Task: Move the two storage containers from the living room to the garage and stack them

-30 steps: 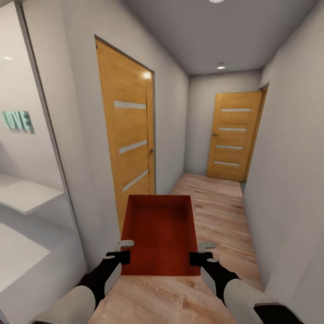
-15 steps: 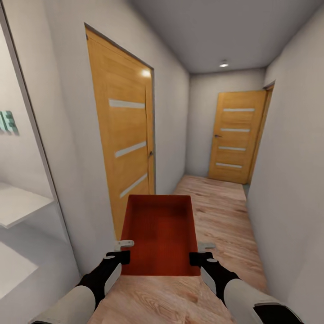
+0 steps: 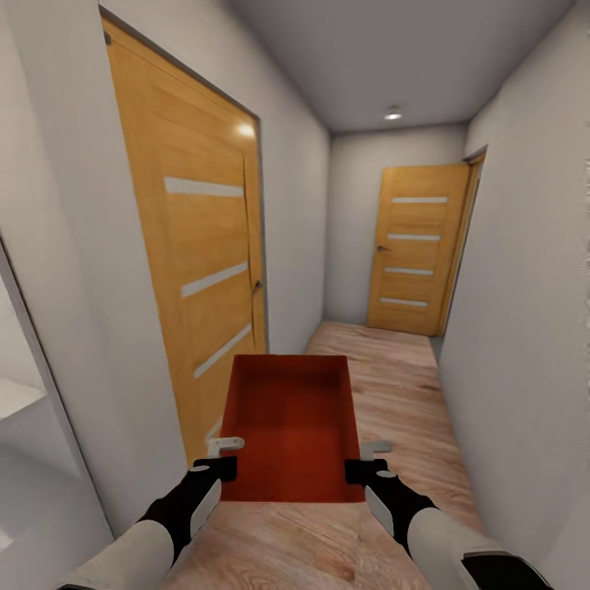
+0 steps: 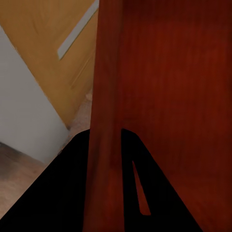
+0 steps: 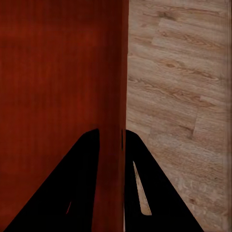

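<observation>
Storage container (image 3: 291,430), one, orange-red and open-topped, is held at lower centre of the head view above the wood-plank floor (image 3: 393,393) of a narrow corridor. It is gripped by both grippers at its near corners: left gripper (image 3: 220,459) on the left wall, right gripper (image 3: 365,460) on the right wall.

The left wrist view shows what the head view does not: the left wall (image 4: 104,121) is seen clamped between two dark fingers (image 4: 67,193). In the right wrist view the right wall (image 5: 121,96) is likewise pinched between fingers (image 5: 145,193), with plank flooring beside it.

Two wooden doors are counted: a side door (image 3: 201,262) at left, close to the container's left edge, and an end door (image 3: 414,246) at upper right. Open floor lies ahead of the container; grey walls (image 3: 524,287) bound both sides.
</observation>
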### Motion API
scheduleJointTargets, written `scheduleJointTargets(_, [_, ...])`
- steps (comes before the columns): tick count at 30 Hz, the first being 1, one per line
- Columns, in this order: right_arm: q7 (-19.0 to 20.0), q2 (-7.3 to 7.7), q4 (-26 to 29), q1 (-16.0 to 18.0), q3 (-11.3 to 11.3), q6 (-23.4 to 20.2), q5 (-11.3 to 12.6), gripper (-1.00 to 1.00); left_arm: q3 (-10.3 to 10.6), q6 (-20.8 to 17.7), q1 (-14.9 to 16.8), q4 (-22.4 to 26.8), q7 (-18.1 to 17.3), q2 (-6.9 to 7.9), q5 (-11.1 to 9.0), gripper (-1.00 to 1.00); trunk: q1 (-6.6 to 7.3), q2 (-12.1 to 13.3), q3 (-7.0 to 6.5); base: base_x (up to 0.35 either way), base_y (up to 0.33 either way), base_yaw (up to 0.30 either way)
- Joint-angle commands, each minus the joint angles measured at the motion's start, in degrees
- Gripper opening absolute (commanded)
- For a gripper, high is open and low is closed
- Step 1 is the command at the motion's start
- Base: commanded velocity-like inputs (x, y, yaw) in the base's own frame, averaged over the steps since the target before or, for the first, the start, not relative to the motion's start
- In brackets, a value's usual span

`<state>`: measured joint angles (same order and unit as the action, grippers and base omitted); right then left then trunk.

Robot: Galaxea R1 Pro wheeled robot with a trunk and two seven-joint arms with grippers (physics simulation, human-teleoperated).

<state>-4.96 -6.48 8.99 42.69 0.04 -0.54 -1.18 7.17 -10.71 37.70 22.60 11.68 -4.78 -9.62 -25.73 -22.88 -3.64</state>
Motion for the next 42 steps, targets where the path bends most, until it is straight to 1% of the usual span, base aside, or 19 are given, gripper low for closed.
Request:
scheduleJointTargets(1, [-0.32, 0.06, 0.24, 0.02, -0.74, 0.14, -0.93, -1.0, -0.66, -0.45, 0.0, -0.01, 0.61, 0.12, -0.05, -1.0, -0.05, -0.04, 0.01, 0.322, 0.0, -0.246])
scheduleJointTargets(22, [-0.32, 0.06, 0.24, 0.02, -0.74, 0.18, -1.02, -1.0, -0.66, -0.45, 0.0, -0.01, 0.56, 0.12, -0.05, -1.0, -0.05, -0.04, 0.01, 0.322, 0.0, -0.239])
scheduleJointTargets(42, [-0.32, 0.15, 0.24, 0.02, -0.74, 0.21, -0.93, -1.0, -0.66, -0.45, 0.0, -0.01, 0.54, 0.12, -0.05, -1.0, -0.05, -0.04, 0.01, 0.322, 0.0, -0.008])
